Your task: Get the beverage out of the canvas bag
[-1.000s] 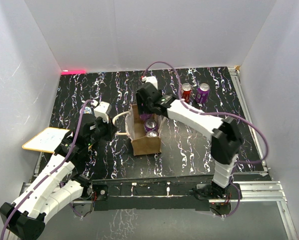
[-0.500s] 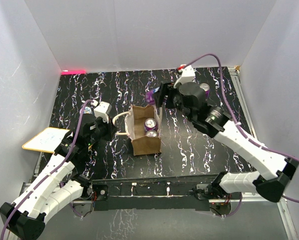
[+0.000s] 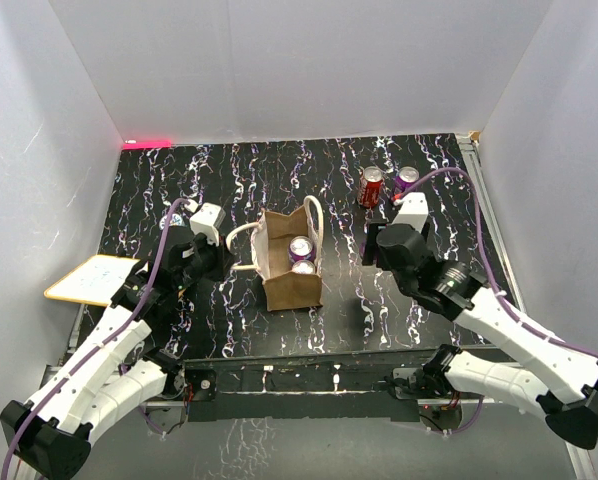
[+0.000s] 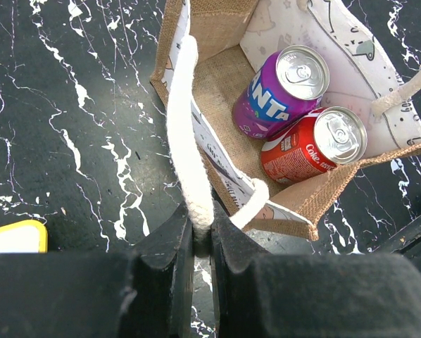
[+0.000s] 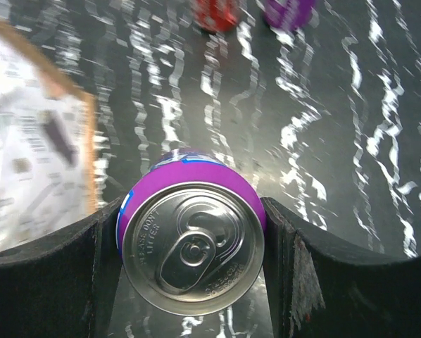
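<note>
Removal of one can is nearly done: right end effector [image 5: 188,211] grasps a purple can [image 5: 191,250] to the right of the canvas bag [image 3: 293,288], left end effector [image 4: 202,232] clenched on its cream handle [image 4: 182,120]; next, likely, set the can upright on the counter [image 3: 229,180] and release.

The bag [image 4: 217,84] is coarse, rough-woven cloth with a smooth white lining and soft corded handles [image 4: 186,134]. Inside the bag, the purple can [image 4: 270,105] and red can [image 4: 298,151] are glossy metal.
</note>
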